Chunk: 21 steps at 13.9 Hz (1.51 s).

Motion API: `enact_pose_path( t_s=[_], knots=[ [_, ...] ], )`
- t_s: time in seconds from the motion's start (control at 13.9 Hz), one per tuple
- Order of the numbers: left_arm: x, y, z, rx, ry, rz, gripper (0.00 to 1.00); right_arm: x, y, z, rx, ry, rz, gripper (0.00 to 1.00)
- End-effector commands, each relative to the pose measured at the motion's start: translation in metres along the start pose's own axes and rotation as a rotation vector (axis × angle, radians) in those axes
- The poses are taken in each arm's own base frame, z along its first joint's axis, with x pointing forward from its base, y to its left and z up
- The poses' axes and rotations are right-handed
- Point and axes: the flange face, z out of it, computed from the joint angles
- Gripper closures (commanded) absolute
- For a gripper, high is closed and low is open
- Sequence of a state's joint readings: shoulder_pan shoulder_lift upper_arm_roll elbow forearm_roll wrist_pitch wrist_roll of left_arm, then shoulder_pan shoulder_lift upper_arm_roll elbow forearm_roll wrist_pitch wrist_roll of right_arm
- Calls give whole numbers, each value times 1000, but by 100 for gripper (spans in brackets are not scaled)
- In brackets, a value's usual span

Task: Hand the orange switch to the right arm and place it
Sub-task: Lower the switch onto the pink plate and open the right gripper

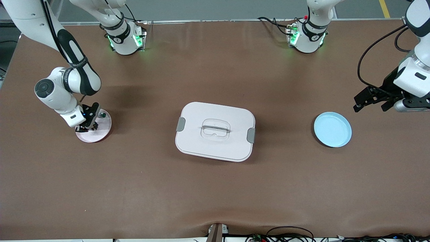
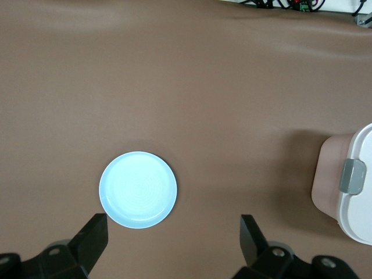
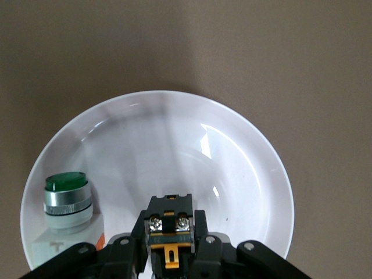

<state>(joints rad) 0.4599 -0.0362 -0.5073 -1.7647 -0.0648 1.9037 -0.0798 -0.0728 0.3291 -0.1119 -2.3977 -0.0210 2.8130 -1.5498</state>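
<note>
Orange switch: tiny black blocky component with orange-copper patch [image 3: 169, 228], pinched in my right gripper [image 3: 169, 247] over the white-pink round plate [image 3: 256, 168].
Handling: I judge it light, rigid, slick plastic; best taken by its flat sides, clear of the screws.
Plate neighbour: white-silver part with green cap [image 3: 67, 200], beside the switch.
Right arm: bent low over the plate at its own table end.
Left gripper [image 2: 174, 241]: fingers spread, empty, waiting above the pale blue dish [image 2: 138, 190].
Middle: white lidded box [image 1: 215, 131].
</note>
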Motion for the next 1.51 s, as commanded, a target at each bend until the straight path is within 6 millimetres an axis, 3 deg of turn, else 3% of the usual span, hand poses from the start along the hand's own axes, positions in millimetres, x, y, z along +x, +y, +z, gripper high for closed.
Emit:
enact_pose_path(
  t_s=[0.0, 0.07, 0.14, 0.86, 1.44],
  knots=[
    [6, 0, -9, 13, -2, 9, 0, 5, 3, 0, -11, -1, 7, 100],
    [6, 0, -8, 11, -3, 9, 0, 3, 2, 0, -7, -1, 46, 99],
    [8, 1, -6, 7, -6, 11, 0, 4, 3, 0, -6, 0, 79, 1],
    [8, 12, 4, 5, -29, 28, 0, 3, 20, -16, 39, 0, 103, 0],
    [7, 14, 10, 8, -51, 27, 0, 6, 51, -69, 225, -38, 308, 0]
  ],
)
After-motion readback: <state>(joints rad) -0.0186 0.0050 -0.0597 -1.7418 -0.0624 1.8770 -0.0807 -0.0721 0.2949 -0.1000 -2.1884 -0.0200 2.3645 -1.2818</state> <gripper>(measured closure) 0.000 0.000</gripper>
